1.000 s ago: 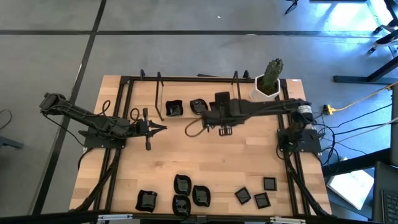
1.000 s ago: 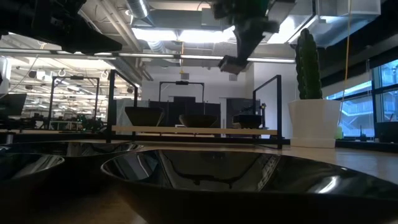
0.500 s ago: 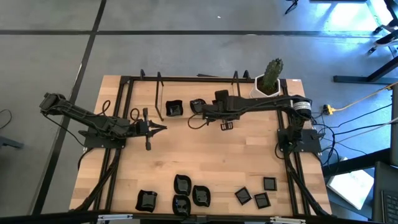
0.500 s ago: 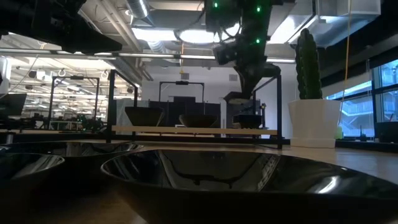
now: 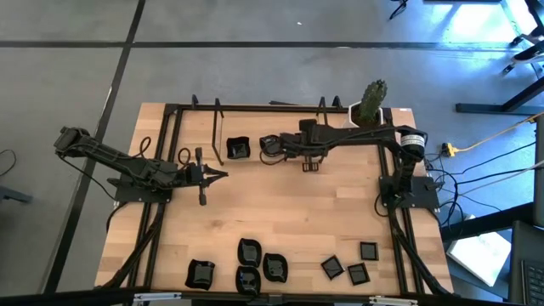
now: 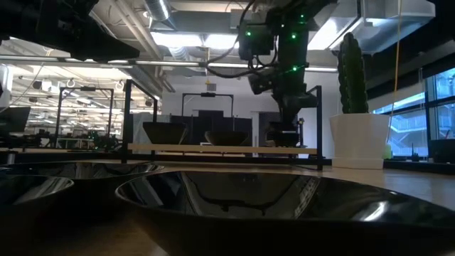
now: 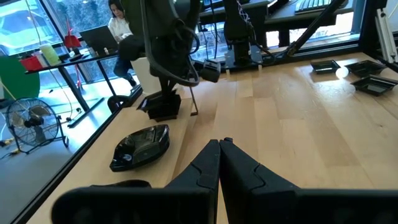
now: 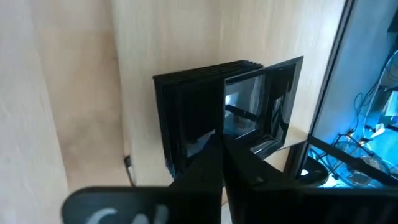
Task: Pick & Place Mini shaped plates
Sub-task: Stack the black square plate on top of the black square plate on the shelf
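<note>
Right gripper (image 5: 265,144) reaches across the far side of the tabletop (image 5: 280,212), low over a stack of small square plates (image 8: 205,118) near the far edge; its fingers (image 8: 211,168) are pressed together, tips at the stack's edge, and whether they actually touch it I cannot tell. In the low view the right gripper (image 6: 283,126) comes down from above onto a dark dish on the far rail, just beside the white pot with a cactus (image 6: 355,128). Another black dish (image 5: 238,150) sits just to the left of it in the high view. Left gripper (image 5: 223,174) waits over the left middle of the tabletop, fingers (image 7: 219,163) pressed together, holding nothing; its wrist view shows a leaf-like plate (image 7: 142,146) lying on the wood ahead of it and the right arm beyond. Rest of the mini shaped plates lie along the near edge: a cluster of rounded ones (image 5: 255,263) with one more (image 5: 201,274) off to its left, and three flat squares (image 5: 350,265) toward the right, all well apart from both grippers. A person (image 7: 121,28) sits at a desk in the room beyond.
</note>
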Robot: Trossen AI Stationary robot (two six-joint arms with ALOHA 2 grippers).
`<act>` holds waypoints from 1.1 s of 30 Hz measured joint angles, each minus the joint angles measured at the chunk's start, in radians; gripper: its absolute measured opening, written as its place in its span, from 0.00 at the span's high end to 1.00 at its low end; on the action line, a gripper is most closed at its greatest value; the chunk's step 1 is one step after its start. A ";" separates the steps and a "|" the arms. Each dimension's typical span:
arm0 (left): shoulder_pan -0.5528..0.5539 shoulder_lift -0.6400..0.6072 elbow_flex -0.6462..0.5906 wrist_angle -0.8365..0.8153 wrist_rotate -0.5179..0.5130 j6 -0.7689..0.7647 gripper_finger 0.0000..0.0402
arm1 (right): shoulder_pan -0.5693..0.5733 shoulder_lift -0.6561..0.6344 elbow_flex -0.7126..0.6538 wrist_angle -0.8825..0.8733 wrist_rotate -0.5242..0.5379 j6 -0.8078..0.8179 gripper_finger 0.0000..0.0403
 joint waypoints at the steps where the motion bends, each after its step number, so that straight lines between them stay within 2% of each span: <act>1: 0.000 0.000 0.000 0.000 0.000 0.000 0.99 | 0.001 0.000 0.000 -0.002 -0.001 0.007 0.99; 16: 0.000 0.000 0.000 0.000 -0.017 0.000 0.99 | 0.041 -0.025 0.000 -0.023 0.045 0.107 0.99; 20: 0.000 0.000 0.000 0.000 -0.018 0.000 0.99 | 0.045 -0.025 -0.001 -0.035 -0.011 0.151 0.99; 25: 0.000 0.000 0.000 0.000 -0.018 0.000 0.99 | 0.041 -0.025 -0.028 -0.012 -0.018 0.163 0.99; 33: 0.000 0.000 0.000 0.000 -0.017 0.000 0.99 | 0.040 -0.025 -0.070 -0.037 -0.018 0.172 0.85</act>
